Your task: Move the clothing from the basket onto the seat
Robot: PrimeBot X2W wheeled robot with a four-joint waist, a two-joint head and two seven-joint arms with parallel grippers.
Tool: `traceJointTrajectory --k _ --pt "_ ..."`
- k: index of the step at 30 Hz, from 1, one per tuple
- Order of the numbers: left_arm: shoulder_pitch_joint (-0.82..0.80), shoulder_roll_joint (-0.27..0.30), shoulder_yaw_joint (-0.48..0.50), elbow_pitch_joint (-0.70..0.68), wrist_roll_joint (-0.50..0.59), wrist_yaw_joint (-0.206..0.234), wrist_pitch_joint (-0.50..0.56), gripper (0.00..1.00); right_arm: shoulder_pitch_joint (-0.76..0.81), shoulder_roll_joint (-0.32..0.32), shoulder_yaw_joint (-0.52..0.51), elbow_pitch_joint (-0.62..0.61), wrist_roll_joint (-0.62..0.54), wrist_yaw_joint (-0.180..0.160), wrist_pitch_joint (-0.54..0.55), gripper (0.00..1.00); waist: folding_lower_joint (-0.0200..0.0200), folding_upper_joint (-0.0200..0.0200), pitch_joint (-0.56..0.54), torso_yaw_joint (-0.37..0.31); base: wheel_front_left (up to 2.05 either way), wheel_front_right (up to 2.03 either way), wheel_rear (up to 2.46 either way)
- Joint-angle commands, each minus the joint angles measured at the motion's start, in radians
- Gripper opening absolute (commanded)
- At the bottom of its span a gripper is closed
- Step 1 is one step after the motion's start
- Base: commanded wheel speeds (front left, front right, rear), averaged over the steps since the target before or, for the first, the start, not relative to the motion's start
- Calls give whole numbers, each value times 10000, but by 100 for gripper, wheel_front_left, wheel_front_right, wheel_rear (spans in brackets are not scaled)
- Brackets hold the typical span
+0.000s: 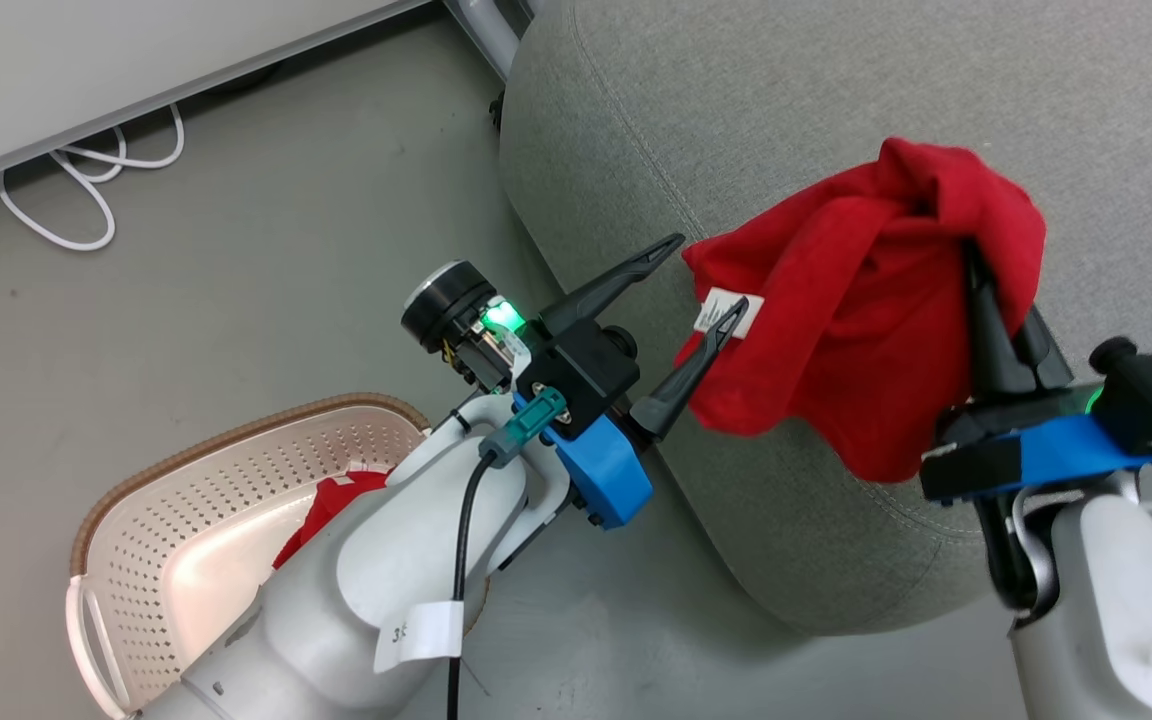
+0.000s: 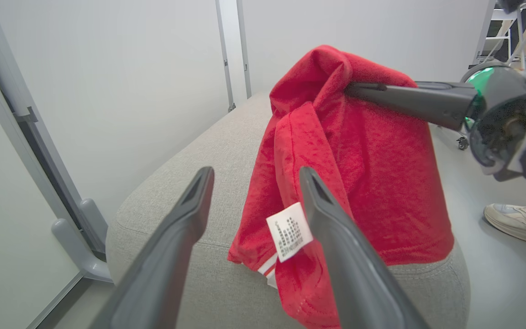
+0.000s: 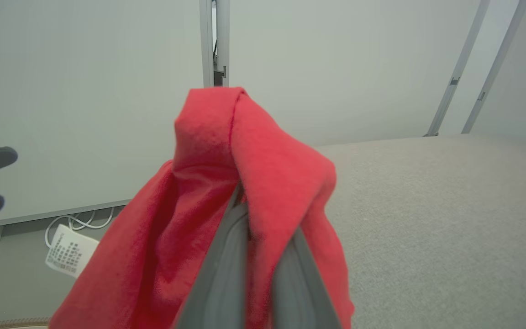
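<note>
Pinching a fold of soft red garment (image 1: 856, 300) w/ my right gripper (image 1: 984, 300), long dark fingers together on the cloth near its peak. It hangs in a lumpy drape, lower part against the grey woven seat (image 1: 786, 100) by its rounded edge. Left gripper (image 1: 708, 272) is spread wide & holds nothing, tips either side of the white tag (image 2: 289, 231). 2nd red garment (image 1: 331, 500) lies in the perforated cream basket (image 1: 236, 440), brown rim, on the floor.
</note>
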Motion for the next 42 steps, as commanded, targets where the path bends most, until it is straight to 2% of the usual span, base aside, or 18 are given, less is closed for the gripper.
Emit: traceJointTrajectory --k 1,8,13,21,25,30,34,42 --pt "-136 65 27 -52 -31 42 -28 100 -254 -23 -54 -94 -14 3 -38 0 0 0 60 11 0 0 0" --pt "-450 337 97 -412 98 162 107 100 -1703 -330 -360 -451 -78 1 -38 0 0 0 823 58 0 0 0" --pt "-941 649 89 -822 310 196 383 100 -3260 -721 -1317 -828 -86 1 -37 0 0 0 1904 265 0 0 0" --pt "-1762 1197 50 -1576 663 191 967 100 -5638 -1769 -3112 -1070 57 1 -36 0 0 0 3662 629 0 0 0" --pt "-2041 1440 20 -1928 830 196 1181 100 -6375 -2369 -3668 -658 207 1 -35 0 0 0 4357 755 0 0 0" --pt "-2239 1624 -41 -2264 926 191 1404 100 -6812 -2976 -4012 570 376 1 -38 0 0 0 5025 855 0 0 0" --pt "-2277 1805 -47 -2382 969 226 1435 100 -6861 -2847 -4264 1484 542 1 -36 0 0 0 5326 910 0 0 0" --pt "-2273 1925 -92 -2541 937 304 1489 100 -6169 -2094 -4519 2602 613 1 -36 0 0 0 5485 978 0 0 0"
